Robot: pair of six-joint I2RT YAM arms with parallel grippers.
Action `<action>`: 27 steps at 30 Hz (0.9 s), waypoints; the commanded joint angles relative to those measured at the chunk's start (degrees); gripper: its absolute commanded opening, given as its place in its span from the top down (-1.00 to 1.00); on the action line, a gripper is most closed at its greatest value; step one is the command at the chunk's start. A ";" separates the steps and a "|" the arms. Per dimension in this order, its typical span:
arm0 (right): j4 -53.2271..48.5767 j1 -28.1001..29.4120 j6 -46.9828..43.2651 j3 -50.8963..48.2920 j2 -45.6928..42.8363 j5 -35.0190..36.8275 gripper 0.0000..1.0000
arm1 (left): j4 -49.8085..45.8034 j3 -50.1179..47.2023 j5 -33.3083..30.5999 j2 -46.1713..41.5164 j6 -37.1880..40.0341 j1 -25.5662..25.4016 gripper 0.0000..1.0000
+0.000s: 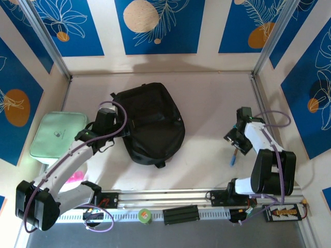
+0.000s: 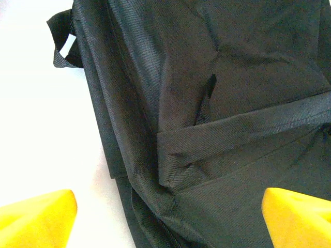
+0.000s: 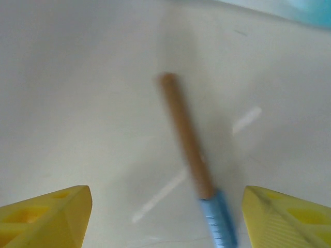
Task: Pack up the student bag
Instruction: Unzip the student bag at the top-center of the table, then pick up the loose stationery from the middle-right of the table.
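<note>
**Both grippers spread, bag flat at mid-table**

From the overhead camera I see the student bag [image 1: 152, 124] lying flat on the pale table [image 1: 212, 98], a little left of centre, its rounded end toward the front rail. A mint-green pouch [image 1: 57, 135] lies to its left, apart from it, by the left wall.

My left gripper [image 2: 165, 222] hangs over the bag's left edge. On its wrist camera the 2 yellow fingertips [image 2: 36, 217] stand wide apart with nothing pinched between them: released. Below them I see black woven fabric, a webbing strap [image 2: 243, 129] crossing it, and a small loop [image 2: 64, 44] at the bag's edge against the white table.

My right gripper [image 3: 165, 217] is well away from the bag, on the table's right side. Its fingers are also spread. Between them on the wrist camera lies a thin stick [image 3: 189, 150], brown with a blue end, blurred, resting on the table and touching neither finger.

A green roll [image 1: 145, 215] sits on the rail between the 2 arm bases.
</note>
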 commanded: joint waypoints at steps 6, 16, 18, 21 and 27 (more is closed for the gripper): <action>5.76 -4.88 1.13 -2.84 3.94 -6.58 -0.29 | 1.93 -0.77 2.49 -1.86 0.51 1.47 -0.96; 6.16 -4.37 0.34 0.36 13.03 -6.21 0.45 | 1.21 -0.42 3.86 -1.92 0.90 1.82 -0.99; 5.99 -3.88 0.43 0.69 13.30 -5.83 0.61 | 1.06 -0.25 4.50 -1.64 1.27 1.90 -0.99; 5.43 -2.86 0.65 1.17 13.07 -4.99 0.79 | 0.52 0.12 6.04 -0.58 1.58 1.87 -1.00; 3.74 0.21 1.16 2.73 9.99 -3.11 0.93 | 2.84 -0.75 11.77 3.55 0.19 1.70 -1.00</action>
